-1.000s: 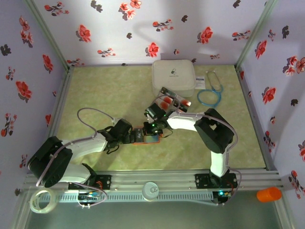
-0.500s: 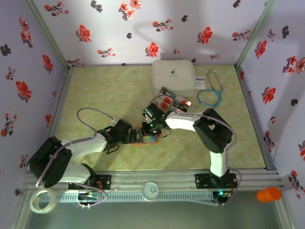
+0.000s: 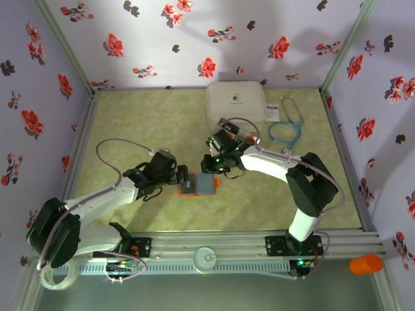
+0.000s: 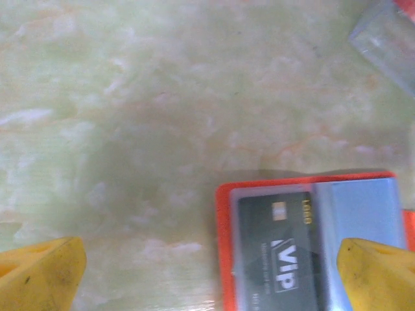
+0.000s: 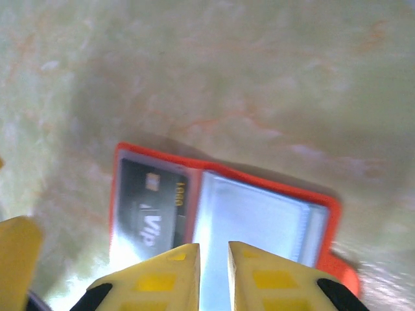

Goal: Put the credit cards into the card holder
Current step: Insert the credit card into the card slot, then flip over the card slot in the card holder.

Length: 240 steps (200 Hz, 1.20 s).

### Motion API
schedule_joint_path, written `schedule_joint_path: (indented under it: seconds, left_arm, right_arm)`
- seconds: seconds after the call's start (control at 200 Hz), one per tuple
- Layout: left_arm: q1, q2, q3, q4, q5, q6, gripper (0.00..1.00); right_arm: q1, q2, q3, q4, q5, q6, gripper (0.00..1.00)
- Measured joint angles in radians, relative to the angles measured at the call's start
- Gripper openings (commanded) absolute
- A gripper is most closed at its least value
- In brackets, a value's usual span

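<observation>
Finds loose credit cards point(image 3: 249, 138) just beyond right gripper point(image 5: 214, 249), toward tabletop's far edge, nearer right arm. Shows right jaws nearly closed, empty, above open card holder point(image 5: 266, 217); left gripper point(image 4: 207, 258) spread wide.

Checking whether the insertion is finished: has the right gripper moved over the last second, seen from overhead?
Yes. The right gripper has shifted away from the small orange folding card holder, toward the big white rounded case.
</observation>
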Motion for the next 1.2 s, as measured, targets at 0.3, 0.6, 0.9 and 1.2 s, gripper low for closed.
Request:
schedule_joint_path:
  seconds: [0.3, 0.6, 0.9, 1.2]
  left_arm:
    - [-0.114, 0.119, 0.070, 0.045, 0.035, -0.023, 1.00]
    - [-0.161, 0.217, 0.070, 0.088, 0.031, -0.037, 1.00]
    - [-0.161, 0.237, 0.057, 0.117, 0.031, -0.037, 1.00]
    - [-0.161, 0.261, 0.026, 0.132, 0.024, -0.036, 1.00]
  right_arm:
    - [-0.044, 0.007, -0.023, -0.019, 0.002, -0.033, 0.09]
    - [-0.044, 0.053, -0.023, -0.016, -0.026, -0.035, 0.06]
    - [-0.044, 0.063, -0.023, -0.001, -0.043, -0.035, 0.05]
    - [-0.042, 0.126, -0.023, 0.035, -0.063, -0.026, 0.03]
